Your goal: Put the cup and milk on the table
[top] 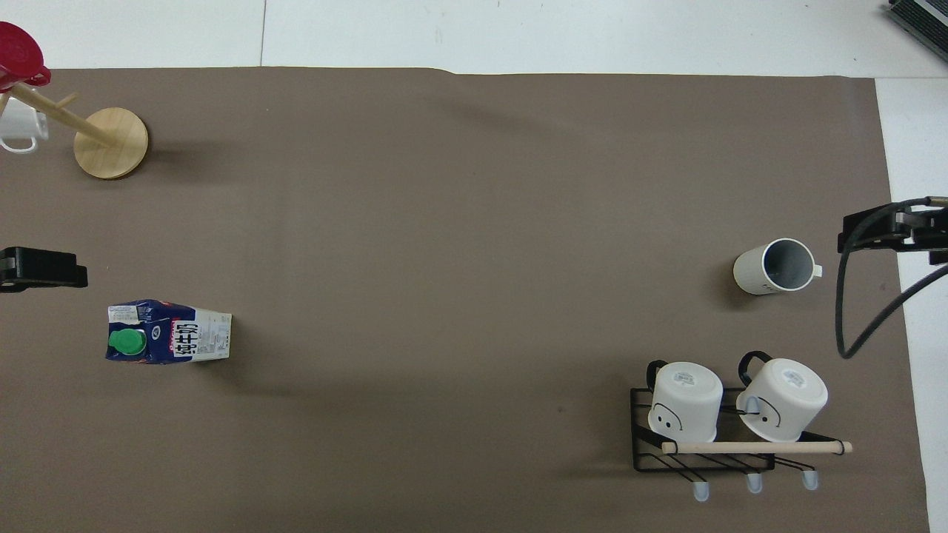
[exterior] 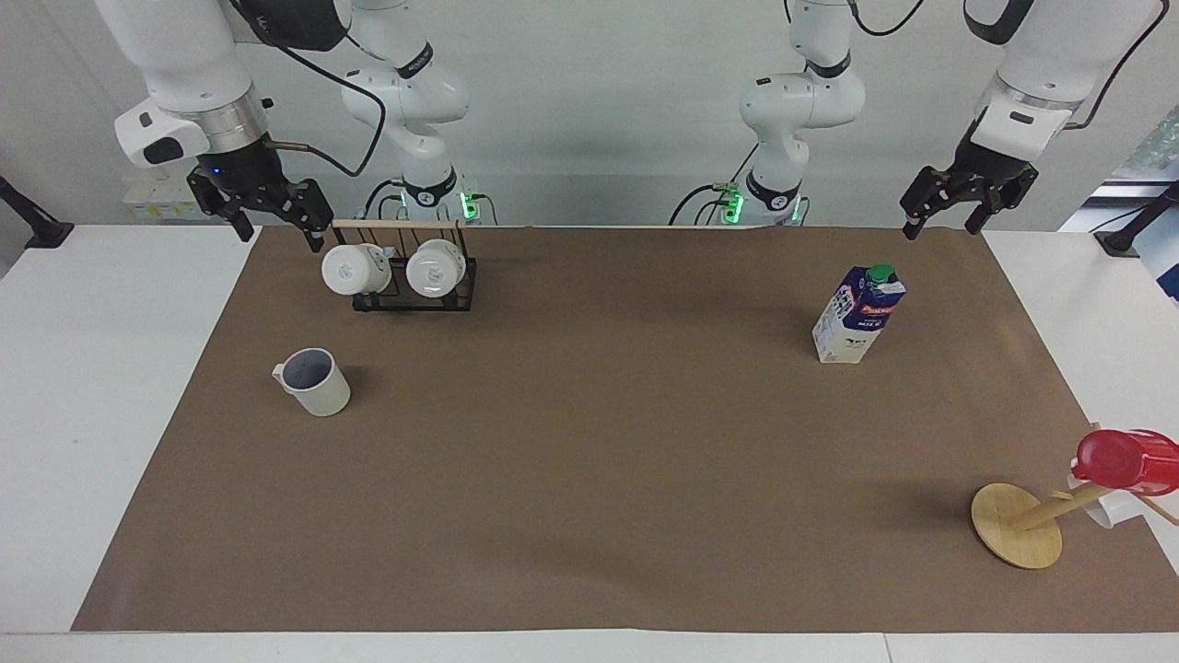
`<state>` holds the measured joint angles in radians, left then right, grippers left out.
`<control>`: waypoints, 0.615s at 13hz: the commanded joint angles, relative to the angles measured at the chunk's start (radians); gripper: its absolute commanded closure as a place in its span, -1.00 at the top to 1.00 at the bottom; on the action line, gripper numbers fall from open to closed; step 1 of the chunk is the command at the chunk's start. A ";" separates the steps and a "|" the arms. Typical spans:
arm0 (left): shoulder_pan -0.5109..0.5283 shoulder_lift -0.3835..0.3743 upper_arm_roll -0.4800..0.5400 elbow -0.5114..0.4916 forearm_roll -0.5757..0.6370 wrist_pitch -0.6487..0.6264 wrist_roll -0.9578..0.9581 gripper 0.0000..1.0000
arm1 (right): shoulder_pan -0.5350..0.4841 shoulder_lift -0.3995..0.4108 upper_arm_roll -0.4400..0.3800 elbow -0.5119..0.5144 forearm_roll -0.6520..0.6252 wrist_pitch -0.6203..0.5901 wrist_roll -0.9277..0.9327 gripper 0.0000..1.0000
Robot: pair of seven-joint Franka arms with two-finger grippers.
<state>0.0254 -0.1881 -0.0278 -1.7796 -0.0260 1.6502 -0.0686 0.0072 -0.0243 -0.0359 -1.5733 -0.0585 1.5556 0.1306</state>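
The cup [exterior: 314,382] [top: 775,266], off-white with a grey-blue inside, stands upright on the brown mat of the table [exterior: 589,479] toward the right arm's end. The milk [exterior: 858,315] [top: 169,341], a blue-and-white carton with a green cap, stands upright toward the left arm's end. My right gripper [exterior: 279,232] [top: 889,229] hangs open in the air over the mat's edge at its own end, clear of the cup. High over the mat's other end, my left gripper [exterior: 939,226] [top: 43,268] is open and holds nothing, clear of the milk.
A black wire rack [exterior: 405,293] [top: 711,453] with two white mugs sits nearer to the robots than the cup. A wooden mug tree [exterior: 1016,526] [top: 111,142] carrying a red cup [exterior: 1128,460] [top: 18,55] stands farther from the robots than the milk.
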 commanded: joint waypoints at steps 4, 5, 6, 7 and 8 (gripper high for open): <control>-0.004 0.002 0.005 0.017 -0.002 -0.023 -0.007 1.00 | 0.000 -0.017 -0.006 -0.004 0.014 -0.018 0.012 1.00; -0.004 0.002 0.003 0.017 -0.002 -0.023 -0.007 1.00 | -0.001 -0.029 -0.006 -0.005 0.014 -0.019 0.008 1.00; -0.004 0.002 0.005 0.017 -0.002 -0.023 -0.008 1.00 | -0.001 -0.029 -0.007 -0.004 0.016 -0.017 0.003 1.00; -0.004 0.002 0.003 0.017 -0.002 -0.023 -0.007 1.00 | 0.000 -0.031 -0.007 -0.005 0.016 -0.019 0.015 1.00; -0.004 0.002 0.005 0.017 -0.002 -0.023 -0.007 1.00 | -0.003 -0.034 -0.009 -0.007 0.012 -0.023 0.017 1.00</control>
<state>0.0254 -0.1881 -0.0278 -1.7796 -0.0260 1.6502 -0.0686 0.0068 -0.0402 -0.0377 -1.5730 -0.0585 1.5530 0.1306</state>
